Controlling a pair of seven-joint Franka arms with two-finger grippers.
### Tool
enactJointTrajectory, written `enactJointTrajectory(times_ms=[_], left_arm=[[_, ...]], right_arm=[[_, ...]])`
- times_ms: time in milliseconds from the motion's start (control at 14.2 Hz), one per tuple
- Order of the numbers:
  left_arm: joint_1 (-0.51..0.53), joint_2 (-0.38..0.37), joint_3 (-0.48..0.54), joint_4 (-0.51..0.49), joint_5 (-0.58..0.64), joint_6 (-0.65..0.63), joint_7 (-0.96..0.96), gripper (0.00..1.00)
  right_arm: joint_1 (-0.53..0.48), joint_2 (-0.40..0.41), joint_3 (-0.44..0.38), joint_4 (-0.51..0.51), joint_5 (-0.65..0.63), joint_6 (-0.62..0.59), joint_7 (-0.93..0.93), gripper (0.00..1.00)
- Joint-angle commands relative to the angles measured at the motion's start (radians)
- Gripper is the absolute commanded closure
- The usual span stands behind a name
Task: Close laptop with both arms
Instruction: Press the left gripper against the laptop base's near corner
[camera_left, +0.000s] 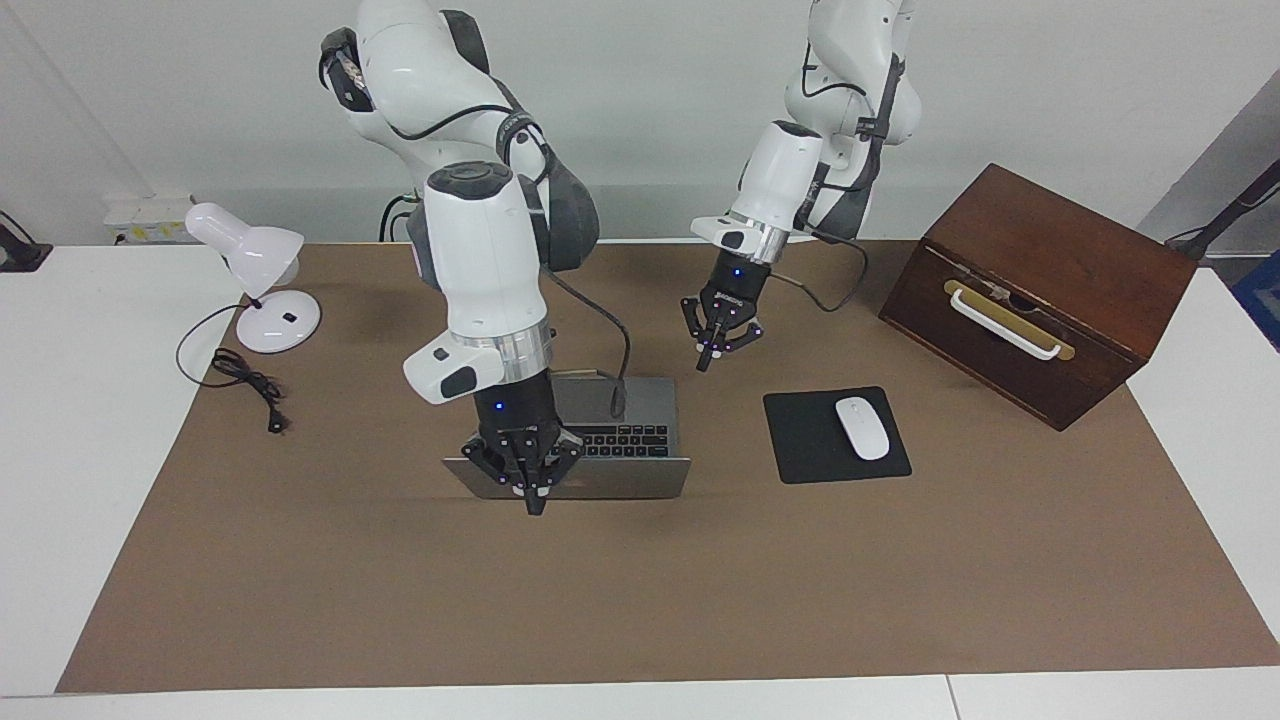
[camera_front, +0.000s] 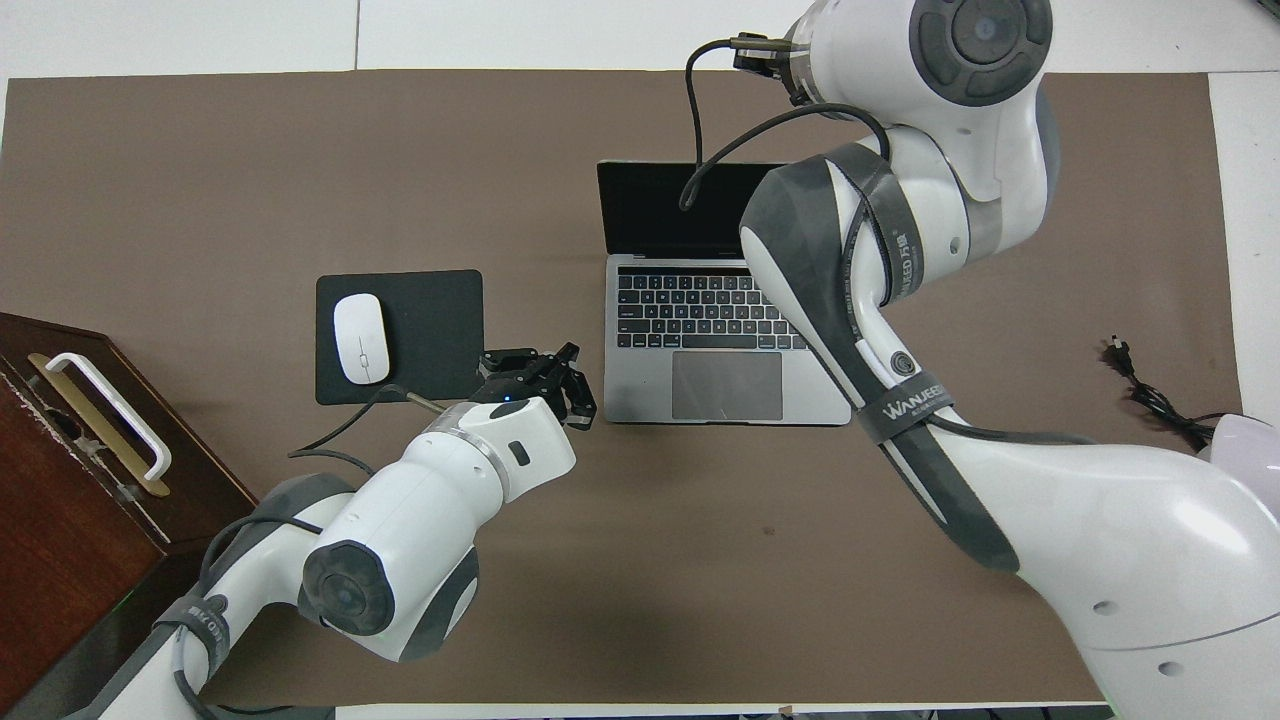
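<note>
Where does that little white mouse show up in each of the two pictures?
Facing view: the white mouse lies on the black mouse pad, low and toward that picture's right.
Overhead view: the same mouse is at middle height toward that picture's left, on the pad.
Shared landmark: the open laptop beside the pad.

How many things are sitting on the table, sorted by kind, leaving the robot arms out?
Laptop: 1
Mouse pad: 1
Mouse: 1
Desk lamp: 1
Wooden box: 1
Total: 5
</note>
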Motion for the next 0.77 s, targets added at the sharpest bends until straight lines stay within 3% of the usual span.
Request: enactJointTrajectory(times_ms=[0,281,703], left_arm=[[-0.023,0.052,0.016,-0.001,-0.007,0.075,0.015,1.00],[-0.053,0.174,0.017,0.001,-0.007,0.226,0.017,1.00],[-0.085,0.224,0.021,0.008,-0.007,0.262,0.037,1.00]], right_arm=[[-0.013,0.016,0.010,0.021,-0.011,0.020,0.016,1.00],[-0.013,0.019,0.010,0.019,-0.010,0.049,0.019,1.00],[-0.033,0.031,0.012,0.018,0.019,0.072,0.014,1.00]])
